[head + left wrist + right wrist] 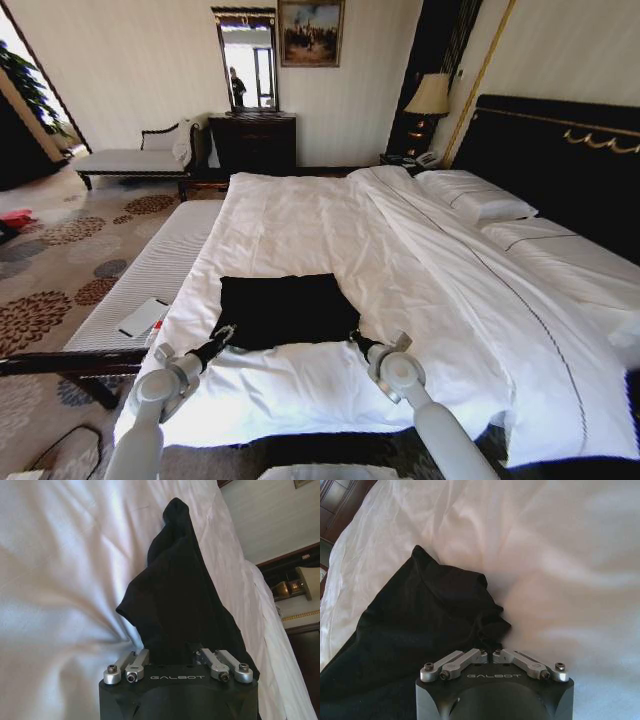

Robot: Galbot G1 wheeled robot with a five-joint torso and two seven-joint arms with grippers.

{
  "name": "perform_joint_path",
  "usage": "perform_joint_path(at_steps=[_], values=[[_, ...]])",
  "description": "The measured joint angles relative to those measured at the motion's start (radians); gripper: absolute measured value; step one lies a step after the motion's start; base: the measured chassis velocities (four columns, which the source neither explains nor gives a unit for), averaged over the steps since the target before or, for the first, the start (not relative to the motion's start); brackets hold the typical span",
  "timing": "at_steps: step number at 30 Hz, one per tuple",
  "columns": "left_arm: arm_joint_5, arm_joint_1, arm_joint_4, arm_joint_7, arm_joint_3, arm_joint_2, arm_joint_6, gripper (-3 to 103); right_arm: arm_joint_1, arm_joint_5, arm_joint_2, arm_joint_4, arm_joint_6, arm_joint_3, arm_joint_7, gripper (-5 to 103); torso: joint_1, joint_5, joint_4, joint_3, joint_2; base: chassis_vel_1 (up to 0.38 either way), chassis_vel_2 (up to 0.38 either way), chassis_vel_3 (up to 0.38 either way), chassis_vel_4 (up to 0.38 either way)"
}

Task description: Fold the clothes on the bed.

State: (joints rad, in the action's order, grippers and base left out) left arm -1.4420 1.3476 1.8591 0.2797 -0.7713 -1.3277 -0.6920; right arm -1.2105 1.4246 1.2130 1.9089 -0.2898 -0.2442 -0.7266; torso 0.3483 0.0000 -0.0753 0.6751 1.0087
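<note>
The right gripper is gripping, and the left is closing on, the near edge of the black T-shirt (287,309) on the bed (440,290).

I'm watching the shirt lying as a dark rectangle at lower centre of the head view, on the white duvet (300,215). My left gripper (224,334) is sitting at its lower-left corner, the right gripper (357,337) at its lower-right corner. In the left wrist view the fingers (134,666) are closing into black cloth that is bunching up from them; in the right wrist view the fingers (470,657) are pinching together on a gathered fold.
</note>
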Motion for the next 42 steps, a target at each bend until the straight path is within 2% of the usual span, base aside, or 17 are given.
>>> perform_joint_path(at_steps=[1,2,5,7,9,10,18,23,29,33,42], values=[[0.0,0.001,0.0,0.003,0.0,0.001,0.0,28,-0.002,-0.002,0.001,0.001,0.0,0.0,0.0,0,0.0,0.0,0.0,0.0,0.0,0.0,0.0,0.0,0.0],[0.0,0.001,0.0,0.003,0.0,0.001,0.0,28,-0.002,-0.002,0.001,0.001,0.0,0.0,0.0,0,0.0,0.0,0.0,0.0,0.0,0.0,0.0,0.0,0.0],[-0.001,0.004,0.005,0.005,-0.001,0.003,0.0,12,-0.007,-0.008,0.005,0.004,0.0,-0.001,-0.003,0,0.0,0.0,0.0,0.0,0.0,0.0,0.0,0.0,0.0],[-0.001,0.005,0.007,0.005,-0.001,0.005,0.001,12,-0.009,-0.011,0.007,0.005,0.0,-0.001,-0.004,0,0.0,0.0,0.0,0.0,0.0,0.0,0.0,0.0,0.0],[-0.001,0.006,0.014,0.005,-0.002,0.009,0.003,3,-0.013,-0.017,0.01,0.008,0.0,-0.001,-0.006,0,0.0,0.0,0.0,0.0,0.0,0.0,0.0,0.0,0.0],[-0.001,0.008,0.018,0.006,-0.003,0.012,0.004,1,-0.017,-0.019,0.012,0.01,0.0,-0.001,-0.006,0,0.0,0.0,0.0,0.0,0.0,0.0,0.0,0.0,0.0],[-0.002,0.031,0.076,0.024,-0.008,0.043,0.009,1,-0.035,-0.022,0.015,0.035,0.001,-0.003,-0.019,0,0.0,0.0001,0.0,0.0,0.0,0.0,0.0,0.0,0.0],[-0.068,0.08,0.187,0.103,-0.044,0.138,-0.017,1,-0.053,0.016,-0.031,0.121,-0.011,-0.011,-0.053,0,0.0,0.0001,-0.0002,0.0,0.0,0.0,0.0,0.0,0.0],[-0.092,0.114,0.231,0.139,-0.07,0.175,-0.037,1,-0.071,0.027,-0.044,0.154,-0.015,-0.021,-0.066,0,0.0,0.0001,0.0,0.0,0.0,0.0,0.0,0.0,0.0],[-0.083,0.129,0.235,0.15,-0.073,0.172,-0.042,1,-0.091,0.025,-0.043,0.173,-0.016,-0.023,-0.069,0,0.0,0.0,0.0,0.0,0.0,0.0,0.0,0.0,0.0],[0.018,0.165,0.21,0.168,-0.066,0.184,-0.046,1,-0.151,0.014,-0.069,0.203,-0.035,-0.044,-0.091,0,0.0,0.0,0.0,0.0,0.0,0.0,0.0,0.0,0.0]])
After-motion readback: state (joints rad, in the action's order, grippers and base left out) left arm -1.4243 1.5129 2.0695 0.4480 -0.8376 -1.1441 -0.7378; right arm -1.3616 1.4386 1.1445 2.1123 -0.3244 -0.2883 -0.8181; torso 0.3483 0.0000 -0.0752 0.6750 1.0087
